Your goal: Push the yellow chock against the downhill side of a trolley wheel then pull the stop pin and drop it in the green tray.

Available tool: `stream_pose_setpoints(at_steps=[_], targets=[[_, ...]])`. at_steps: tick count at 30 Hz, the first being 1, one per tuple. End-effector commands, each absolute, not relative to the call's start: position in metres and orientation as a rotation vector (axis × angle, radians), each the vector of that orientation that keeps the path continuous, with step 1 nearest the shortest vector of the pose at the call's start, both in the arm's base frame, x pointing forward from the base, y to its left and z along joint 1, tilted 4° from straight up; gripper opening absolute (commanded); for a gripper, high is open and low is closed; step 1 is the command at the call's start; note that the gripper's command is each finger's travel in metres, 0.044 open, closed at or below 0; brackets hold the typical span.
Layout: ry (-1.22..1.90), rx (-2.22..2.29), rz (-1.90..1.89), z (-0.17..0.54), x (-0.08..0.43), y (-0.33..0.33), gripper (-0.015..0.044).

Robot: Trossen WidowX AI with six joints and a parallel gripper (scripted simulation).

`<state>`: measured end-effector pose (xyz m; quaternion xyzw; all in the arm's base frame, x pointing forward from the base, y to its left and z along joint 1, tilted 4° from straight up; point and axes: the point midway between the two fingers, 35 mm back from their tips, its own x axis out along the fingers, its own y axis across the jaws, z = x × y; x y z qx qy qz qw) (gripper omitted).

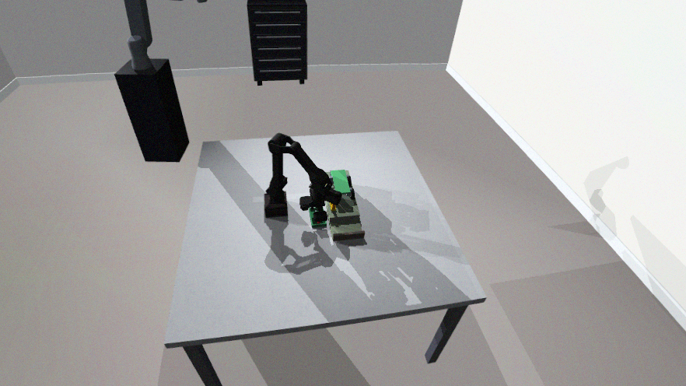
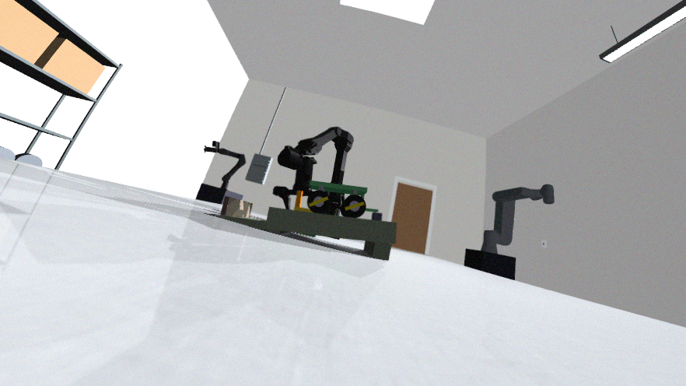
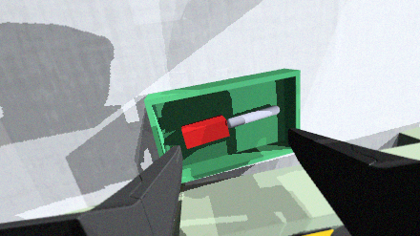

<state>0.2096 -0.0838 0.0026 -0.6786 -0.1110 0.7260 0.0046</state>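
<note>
My gripper (image 3: 235,140) is open above the green tray (image 3: 224,83), with nothing between its fingers. The red-headed stop pin (image 3: 206,132) lies flat inside the tray, its grey shaft pointing right in the wrist view. The trolley (image 1: 340,180) (image 2: 337,187) stands on the ramp (image 1: 345,227) (image 2: 328,225) on its black wheels. The orange handle of the yellow chock (image 2: 299,199) (image 1: 332,205) stands upright on the ramp, at the downhill side of the lower wheel (image 2: 318,202). Its base looks close against the wheel; exact contact cannot be told. The arm partly hides the tray in the top view.
The ramp lies directly beside the tray. A brown end block (image 1: 348,235) (image 2: 236,208) is at the ramp's foot. The arm's base (image 1: 275,205) stands on the grey table (image 1: 243,285), on the other side of the tray from the ramp.
</note>
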Motion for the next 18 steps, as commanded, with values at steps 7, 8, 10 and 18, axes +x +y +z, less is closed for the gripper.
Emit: stream_pose_setpoints(at_steps=[7, 8, 10, 18], targets=[[-0.34, -2.138, 2.273, 0.034, 0.212, -0.084, 0.044], [-0.34, -2.138, 2.273, 0.038, 0.212, -0.084, 0.044], [-0.34, -2.138, 2.273, 0.045, 0.212, -0.084, 0.044], [-0.34, -2.139, 2.273, 0.072, 0.215, -0.085, 0.044]])
